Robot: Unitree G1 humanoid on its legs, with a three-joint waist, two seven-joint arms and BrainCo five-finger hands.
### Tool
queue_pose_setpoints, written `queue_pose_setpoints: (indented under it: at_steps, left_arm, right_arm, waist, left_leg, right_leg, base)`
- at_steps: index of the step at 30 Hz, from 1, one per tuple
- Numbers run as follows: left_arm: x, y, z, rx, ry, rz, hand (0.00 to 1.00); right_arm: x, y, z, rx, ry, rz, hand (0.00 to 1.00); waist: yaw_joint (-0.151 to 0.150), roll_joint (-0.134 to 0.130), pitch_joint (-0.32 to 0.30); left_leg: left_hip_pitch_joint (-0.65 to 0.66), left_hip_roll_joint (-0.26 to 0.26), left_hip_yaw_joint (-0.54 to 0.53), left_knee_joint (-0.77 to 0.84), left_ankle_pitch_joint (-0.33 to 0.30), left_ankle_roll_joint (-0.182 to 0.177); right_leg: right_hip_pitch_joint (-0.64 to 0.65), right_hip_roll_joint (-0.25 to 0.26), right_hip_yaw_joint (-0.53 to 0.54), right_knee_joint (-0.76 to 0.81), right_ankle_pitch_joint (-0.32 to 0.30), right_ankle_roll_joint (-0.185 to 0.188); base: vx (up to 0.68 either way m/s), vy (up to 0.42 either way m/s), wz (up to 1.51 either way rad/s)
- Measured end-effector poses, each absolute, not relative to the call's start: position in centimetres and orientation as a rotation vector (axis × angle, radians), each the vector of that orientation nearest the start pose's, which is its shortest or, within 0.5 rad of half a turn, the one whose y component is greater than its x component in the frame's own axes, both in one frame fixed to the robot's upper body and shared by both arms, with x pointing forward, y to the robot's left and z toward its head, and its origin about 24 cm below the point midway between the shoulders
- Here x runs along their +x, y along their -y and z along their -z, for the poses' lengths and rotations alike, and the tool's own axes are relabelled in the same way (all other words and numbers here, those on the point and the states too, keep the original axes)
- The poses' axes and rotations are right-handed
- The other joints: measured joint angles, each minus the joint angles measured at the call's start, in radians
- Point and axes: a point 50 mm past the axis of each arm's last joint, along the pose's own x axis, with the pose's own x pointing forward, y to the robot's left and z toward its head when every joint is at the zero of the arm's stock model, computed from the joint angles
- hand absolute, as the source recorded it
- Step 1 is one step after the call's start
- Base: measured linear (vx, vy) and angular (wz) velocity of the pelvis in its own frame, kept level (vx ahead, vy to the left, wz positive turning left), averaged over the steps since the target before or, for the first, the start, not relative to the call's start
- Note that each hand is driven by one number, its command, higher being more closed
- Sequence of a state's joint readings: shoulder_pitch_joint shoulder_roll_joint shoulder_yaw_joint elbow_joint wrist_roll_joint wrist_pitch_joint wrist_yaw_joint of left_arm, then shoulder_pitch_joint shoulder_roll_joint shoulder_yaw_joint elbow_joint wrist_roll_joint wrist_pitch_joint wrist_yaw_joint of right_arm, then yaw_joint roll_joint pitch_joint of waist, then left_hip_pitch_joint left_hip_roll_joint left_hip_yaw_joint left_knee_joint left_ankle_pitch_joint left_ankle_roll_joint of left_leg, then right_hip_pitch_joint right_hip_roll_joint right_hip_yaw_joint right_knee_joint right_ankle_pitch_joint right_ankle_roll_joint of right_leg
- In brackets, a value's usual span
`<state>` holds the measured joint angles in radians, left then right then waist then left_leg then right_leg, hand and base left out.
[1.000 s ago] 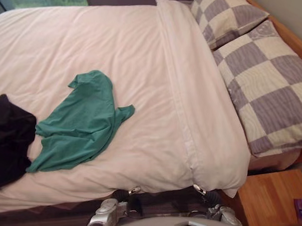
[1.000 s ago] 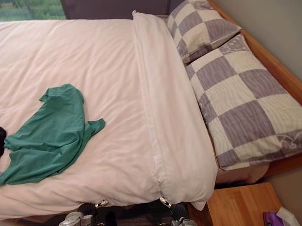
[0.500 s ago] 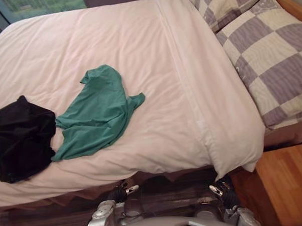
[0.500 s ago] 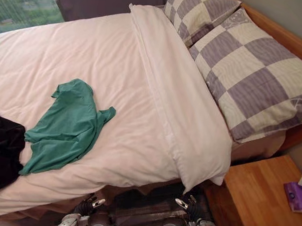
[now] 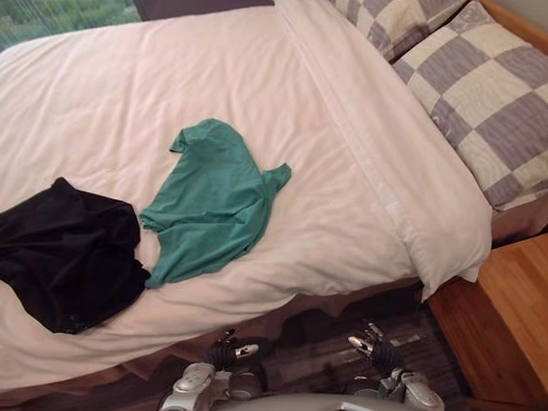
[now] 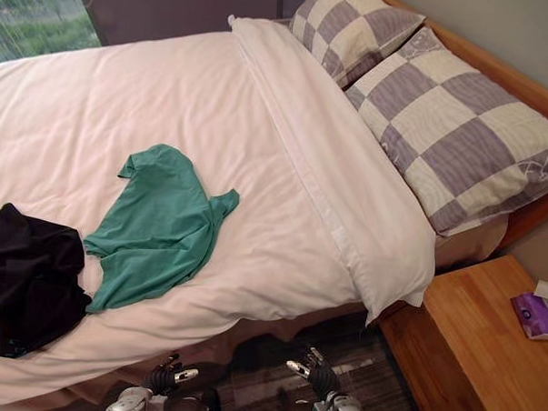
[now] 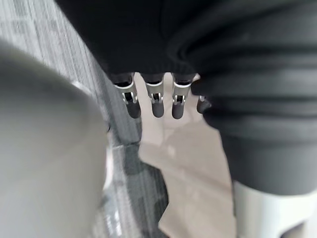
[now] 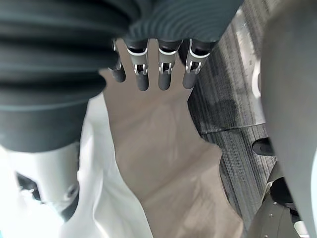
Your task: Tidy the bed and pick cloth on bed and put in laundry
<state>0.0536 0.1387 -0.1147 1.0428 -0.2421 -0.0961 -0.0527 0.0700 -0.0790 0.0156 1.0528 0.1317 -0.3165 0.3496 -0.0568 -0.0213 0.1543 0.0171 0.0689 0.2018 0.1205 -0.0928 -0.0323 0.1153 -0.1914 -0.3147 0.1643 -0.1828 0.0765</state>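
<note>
Here we find the green cloth (image 5: 215,198) spread flat on the white duvet (image 5: 124,99), its lower corner touching the black cloth (image 5: 63,255), which lies near the bed's near edge. The left hand (image 5: 220,353) and right hand (image 5: 377,353) hang low beside the bed, above the floor and well apart from both cloths. In the wrist views we see the left fingers (image 7: 154,99) and right fingers (image 8: 166,74) straight and slack, holding nothing.
</note>
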Motion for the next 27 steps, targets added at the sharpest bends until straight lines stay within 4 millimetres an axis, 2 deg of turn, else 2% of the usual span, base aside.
queue_pose_setpoints:
  at_steps: [2, 3, 5, 6, 7, 9, 10, 11, 12, 13, 14, 15, 16, 17, 18, 19, 20, 21, 22, 23, 24, 25, 26, 27]
  left_arm:
    - [11.6, -18.8, 15.4, -0.054, -0.994, -0.078, 0.0]
    - [11.8, -18.6, 15.3, -0.069, -0.982, -0.084, 0.0]
    - [12.3, -18.5, 15.1, -0.092, -0.959, -0.098, 0.0]
    - [12.6, -18.7, 14.9, -0.12, -0.937, -0.12, 0.0]
    - [12.7, -18.8, 14.8, -0.133, -0.928, -0.126, 0.0]
    - [12.8, -18.6, 14.7, -0.146, -0.914, -0.118, 0.0]
    - [12.8, -18.7, 14.7, -0.146, -0.908, -0.118, 0.0]
    - [13.0, -18.8, 14.6, -0.163, -0.893, -0.112, 0.0]
    - [12.4, -18.9, 14.7, -0.181, -0.901, -0.129, 0.0]
    - [12.4, -18.9, 14.7, -0.192, -0.896, -0.132, 0.0]
    - [12.7, -18.8, 14.5, -0.219, -0.876, -0.123, 0.0]
    - [12.8, -18.4, 14.5, -0.246, -0.869, -0.097, 0.0]
    - [12.9, -18.2, 14.5, -0.264, -0.865, -0.09, 0.0]
    - [13.0, -17.8, 14.4, -0.294, -0.86, -0.077, 0.0]
    - [13.0, -17.4, 14.5, -0.307, -0.859, -0.067, 0.0]
    - [13.0, -16.2, 14.6, -0.324, -0.875, -0.032, 0.0]
    - [13.2, -15.7, 14.7, -0.326, -0.891, 0.0, 0.0]
    - [13.8, -16.2, 14.5, -0.307, -0.887, 0.008, 0.0]
    - [14.1, -17.0, 14.2, -0.256, -0.887, 0.038, 0.0]
    - [14.2, -17.0, 14.2, -0.242, -0.889, 0.055, 0.0]
    - [14.2, -16.9, 14.3, -0.229, -0.898, 0.069, 0.0]
    - [14.3, -17.0, 14.4, -0.222, -0.925, 0.078, 0.0]
    - [13.9, -17.2, 14.6, -0.221, -0.961, 0.072, 0.0]
    - [13.8, -17.1, 14.8, -0.224, -0.974, 0.07, 0.0]
  right_arm:
    - [12.3, 16.4, 14.4, 0.166, -0.798, -0.221, 0.0]
    - [12.7, 16.6, 14.2, 0.161, -0.794, -0.222, 0.0]
    - [13.3, 17.1, 13.9, 0.141, -0.779, -0.222, 0.0]
    - [13.8, 17.5, 13.7, 0.12, -0.776, -0.221, 0.0]
    - [14.0, 17.7, 13.7, 0.109, -0.775, -0.218, 0.0]
    - [14.3, 18.6, 13.6, 0.092, -0.778, -0.158, 0.0]
    - [14.6, 19.0, 13.4, 0.097, -0.77, -0.132, 0.0]
    - [15.3, 19.6, 13.1, 0.104, -0.748, -0.102, 0.0]
    - [16.0, 20.4, 12.7, 0.102, -0.727, -0.075, 0.0]
    - [16.2, 20.8, 12.6, 0.098, -0.722, -0.068, 0.0]
    - [16.5, 22.1, 12.1, 0.056, -0.714, -0.069, 0.0]
    - [16.6, 23.7, 11.7, 0.011, -0.71, -0.071, 0.0]
    - [16.6, 24.3, 11.4, -0.01, -0.704, -0.073, 0.0]
    - [16.6, 25.2, 11.1, -0.042, -0.692, -0.072, 0.0]
    - [16.5, 25.6, 11.0, -0.048, -0.693, -0.069, 0.0]
    - [15.9, 26.1, 11.2, -0.051, -0.714, -0.068, 0.0]
    - [14.8, 25.5, 12.0, -0.02, -0.755, -0.069, 0.0]
    - [14.0, 24.1, 12.9, 0.024, -0.785, -0.077, 0.0]
    - [14.1, 21.1, 13.4, 0.089, -0.758, -0.12, 0.0]
    - [14.5, 20.0, 13.4, 0.104, -0.74, -0.149, 0.0]
    - [14.8, 19.0, 13.4, 0.121, -0.722, -0.174, 0.0]
    - [15.5, 17.6, 13.0, 0.121, -0.674, -0.226, 0.0]
    - [15.8, 16.6, 12.8, 0.121, -0.649, -0.265, 0.0]
    - [15.7, 16.3, 12.8, 0.12, -0.645, -0.279, 0.0]
  waist:
    - [0.005, 0.002, -0.001]
    - [0.002, 0.018, 0.011]
    - [0.005, 0.039, 0.036]
    - [0.002, 0.042, 0.057]
    - [0.001, 0.045, 0.063]
    - [0.007, 0.055, 0.066]
    - [0.009, 0.052, 0.066]
    - [0.008, 0.045, 0.074]
    - [-0.004, 0.045, 0.076]
    - [-0.012, 0.04, 0.08]
    - [-0.019, 0.036, 0.083]
    - [-0.036, 0.03, 0.086]
    - [-0.041, 0.031, 0.086]
    - [-0.047, 0.035, 0.084]
    - [-0.055, 0.046, 0.084]
    - [-0.067, 0.082, 0.084]
    - [-0.067, 0.096, 0.086]
    - [-0.056, 0.082, 0.091]
    - [-0.026, 0.061, 0.086]
    - [-0.013, 0.067, 0.083]
    - [-0.001, 0.071, 0.075]
    - [0.01, 0.052, 0.068]
    - [0.009, 0.044, 0.061]
    - [0.006, 0.043, 0.061]
  left_leg:
    - [-0.004, 0.004, 0.005, 0.009, 0.005, -0.002]
    - [-0.055, 0.027, 0.005, 0.11, -0.039, -0.006]
    - [-0.12, 0.052, 0.005, 0.254, -0.078, -0.026]
    - [-0.174, 0.068, 0.004, 0.375, -0.083, -0.036]
    - [-0.195, 0.075, 0.008, 0.422, -0.081, -0.037]
    - [-0.238, 0.067, 0.015, 0.472, -0.08, -0.04]
    - [-0.244, 0.052, 0.015, 0.459, -0.079, -0.045]
    - [-0.248, 0.06, 0.022, 0.46, -0.109, -0.042]
    - [-0.23, 0.103, 0.005, 0.449, -0.119, -0.047]
    - [-0.213, 0.125, -0.005, 0.434, -0.117, -0.05]
    - [-0.183, 0.16, -0.045, 0.397, -0.104, -0.055]
    - [-0.155, 0.185, -0.104, 0.358, -0.055, -0.053]
    - [-0.147, 0.198, -0.121, 0.343, -0.033, -0.053]
    - [-0.135, 0.224, -0.136, 0.326, -0.001, -0.053]
    - [-0.135, 0.235, -0.137, 0.318, 0.003, -0.057]
    - [-0.132, 0.238, -0.132, 0.295, 0.017, -0.071]
    - [-0.125, 0.238, -0.134, 0.306, -0.1, -0.213]
    - [-0.149, 0.211, -0.145, 0.358, -0.145, -0.22]
    - [-0.195, 0.201, -0.139, 0.422, -0.16, -0.211]
    - [-0.194, 0.21, -0.12, 0.413, -0.166, -0.2]
    - [-0.185, 0.221, -0.09, 0.387, -0.174, -0.185]
    - [-0.155, 0.228, -0.041, 0.331, -0.156, -0.153]
    - [-0.11, 0.227, -0.001, 0.261, -0.125, -0.131]
    - [-0.089, 0.226, 0.015, 0.225, -0.111, -0.125]
  right_leg:
    - [-0.003, 0.001, -0.002, -0.017, 0.002, 0.006]
    - [-0.012, 0.008, -0.001, -0.004, -0.003, 0.01]
    - [-0.025, 0.009, 0.004, 0.029, -0.029, 0.012]
    - [-0.041, -0.002, 0.017, 0.079, -0.06, 0.011]
    - [-0.054, -0.01, 0.024, 0.108, -0.073, 0.012]
    - [-0.118, -0.051, 0.046, 0.193, -0.096, 0.023]
    - [-0.145, -0.075, 0.064, 0.215, -0.098, 0.023]
    - [-0.183, -0.097, 0.095, 0.241, -0.095, 0.026]
    - [-0.214, -0.124, 0.122, 0.281, -0.095, 0.027]
    - [-0.226, -0.145, 0.146, 0.301, -0.097, 0.028]
    - [-0.247, -0.192, 0.179, 0.33, -0.096, 0.03]
    - [-0.251, -0.245, 0.202, 0.339, -0.093, 0.056]
    - [-0.251, -0.27, 0.209, 0.335, -0.091, 0.08]
    - [-0.249, -0.317, 0.221, 0.321, -0.087, 0.156]
    - [-0.246, -0.333, 0.22, 0.314, -0.082, 0.168]
    - [-0.225, -0.35, 0.213, 0.296, -0.058, 0.172]
    - [-0.176, -0.364, 0.189, 0.245, 0.0, 0.173]
    - [-0.133, -0.382, 0.173, 0.179, 0.096, 0.169]
    - [-0.116, -0.375, 0.143, 0.063, 0.343, 0.153]
    - [-0.122, -0.364, 0.122, 0.029, 0.435, 0.108]
    - [-0.144, -0.358, 0.089, 0.02, 0.498, 0.042]
    - [-0.193, -0.345, 0.025, 0.111, 0.435, -0.066]
    - [-0.221, -0.289, -0.016, 0.207, 0.338, -0.073]
    - [-0.222, -0.254, -0.031, 0.241, 0.286, -0.047]
  base:
    - [-0.01, -0.023, -0.03]
    - [0.0, 0.0, 0.0]
    - [-0.05, 0.072, 0.01]
    - [-0.05, 0.1, -0.03]
    - [-0.03, 0.075, -0.08]
    - [-0.01, 0.127, -0.2]
    - [0.04, 0.19, -0.38]
    - [0.05, 0.212, -0.51]
    - [0.06, 0.237, -0.49]
    - [0.02, 0.224, -0.38]
    - [0.02, 0.254, -0.19]
    - [0.04, 0.383, -0.1]
    - [0.06, 0.525, 0.0]
    - [0.07, 0.515, 0.07]
    - [0.08, 0.628, 0.26]
    - [0.13, 0.78, 0.55]
    - [0.14, 0.804, 0.66]
    - [0.12, 0.979, 0.42]
    - [0.05, 0.766, 0.06]
    - [0.02, 0.751, -0.24]
    - [0.02, 0.457, -0.42]
    - [0.01, 0.445, -0.61]
    - [-0.01, 0.364, -0.61]
    - [-0.04, 0.274, -0.56]
